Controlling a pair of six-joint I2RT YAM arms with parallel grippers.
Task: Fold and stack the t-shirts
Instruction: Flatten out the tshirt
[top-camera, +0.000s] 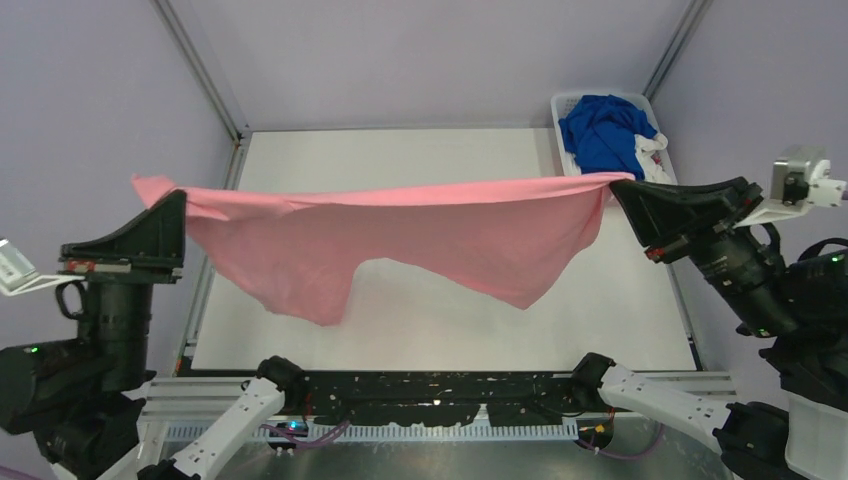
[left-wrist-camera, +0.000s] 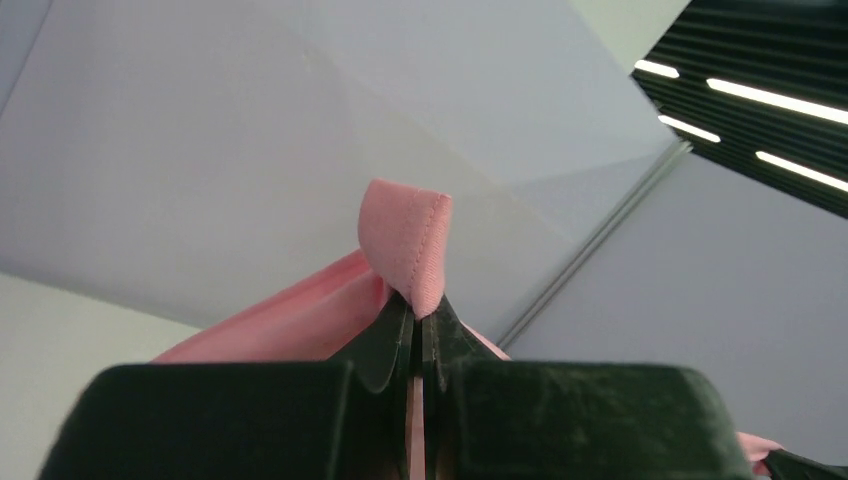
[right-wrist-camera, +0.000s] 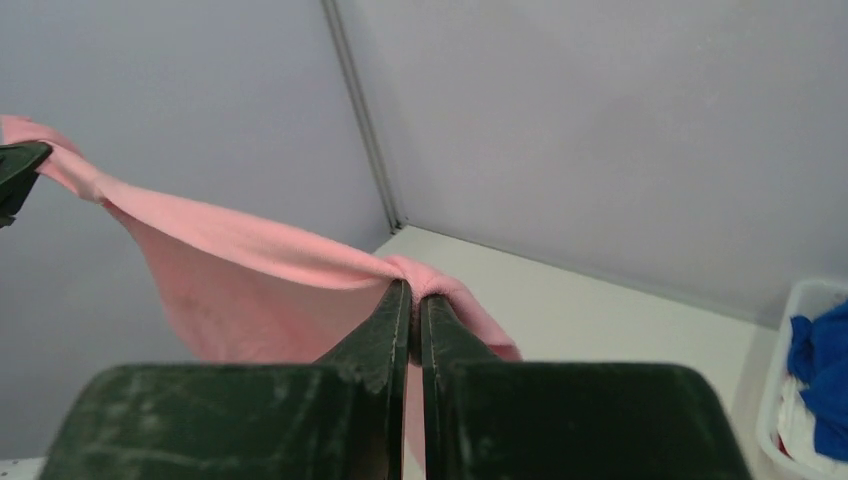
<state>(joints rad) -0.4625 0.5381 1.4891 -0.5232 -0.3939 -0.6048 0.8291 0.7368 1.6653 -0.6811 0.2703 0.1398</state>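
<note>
Pale lavender walls (top-camera: 420, 60) close in a white bench (top-camera: 450, 320) on three sides, with metal frame posts (top-camera: 205, 70) in the far corners. Over the bench hangs the light pink t-shirt (top-camera: 400, 235), the biggest thing here. I hold it stretched in the air between my two arms, its top edge running almost straight from left to right. Below that edge the cloth drapes in two uneven lobes, one low on the left and one right of centre; from above I cannot tell whether their tips clear the bench. My left pincer (top-camera: 180, 197) is clamped tight on the shirt's left end, out over the bench's left edge. From my left wrist I see a small hemmed fold of pink poking up past the closed fingertips. My right pincer (top-camera: 617, 186) is likewise closed hard on the right end, with the cloth bunched into a twist where it enters the jaws. Just behind it, at the far right corner, stands the white slatted basket (top-camera: 600, 94). Inside lies the royal blue t-shirt (top-camera: 600, 130), crumpled, with a bit of white t-shirt (top-camera: 655, 158) showing at its right side
</note>
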